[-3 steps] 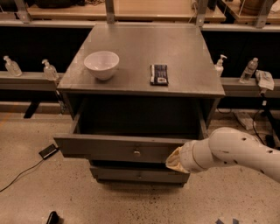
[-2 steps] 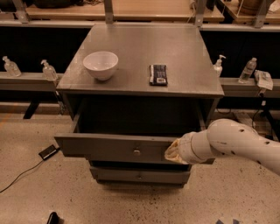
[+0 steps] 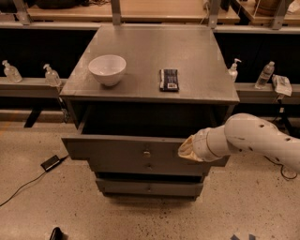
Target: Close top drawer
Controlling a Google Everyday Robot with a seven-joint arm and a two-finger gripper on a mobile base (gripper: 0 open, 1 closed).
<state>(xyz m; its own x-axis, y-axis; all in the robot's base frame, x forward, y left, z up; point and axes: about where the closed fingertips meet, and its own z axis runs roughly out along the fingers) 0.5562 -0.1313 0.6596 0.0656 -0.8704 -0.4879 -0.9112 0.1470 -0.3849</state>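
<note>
Sitting at the right end of the top drawer (image 3: 112,151), the gripper (image 3: 183,151) is masked by its own pale wrist: it is shut, but whether it touches the front cannot be told. Drawer: pulled out of the cabinet (image 3: 150,47), long axis left-right, flat front and knob (image 3: 146,153) facing the camera; interior lost in shadow.

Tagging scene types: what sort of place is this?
Probably a robotics lab or workshop: a long wooden workbench on metal legs behind, clear pump bottles lined up beside the cabinet, a black power brick with its cable on the speckled floor. The gripper is at the right of the open grey metal top drawer.
</note>
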